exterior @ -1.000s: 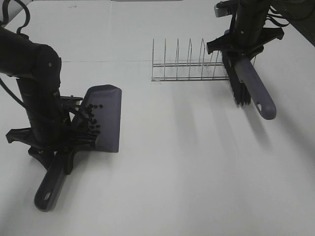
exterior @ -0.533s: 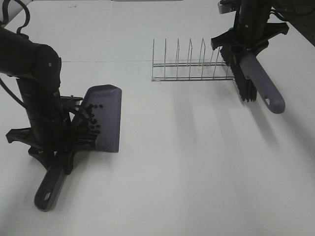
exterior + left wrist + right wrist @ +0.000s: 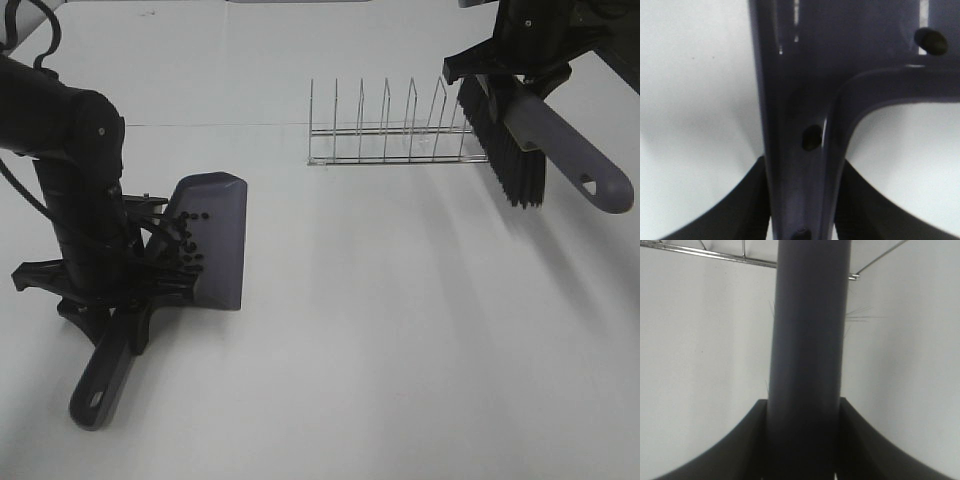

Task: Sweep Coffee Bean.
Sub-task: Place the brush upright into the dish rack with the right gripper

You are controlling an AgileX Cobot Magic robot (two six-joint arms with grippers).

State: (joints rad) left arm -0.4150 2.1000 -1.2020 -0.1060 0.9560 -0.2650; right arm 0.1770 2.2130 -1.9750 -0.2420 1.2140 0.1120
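Two wrist views: left gripper [image 3: 802, 200] clamped on dustpan [image 3: 800, 75] handle, right gripper [image 3: 805, 440] on brush [image 3: 810, 340] handle. High view adds coffee bean [image 3: 188, 240] cluster in dustpan, white desk [image 3: 400, 330].

The left arm [image 3: 70, 150] is matte black: a thick rounded link bearing one small pale screw [image 3: 100, 128]. A black cable [image 3: 45, 35] loops at its 11 o'clock and flat angular brackets [image 3: 45, 275] spread at its 6 o'clock. The right arm [image 3: 530, 30] is equally black, with a wide crossbar [image 3: 470, 68]. The left fingers [image 3: 745, 215] and right fingers [image 3: 735, 450] are black, with curved, flaring inner edges.
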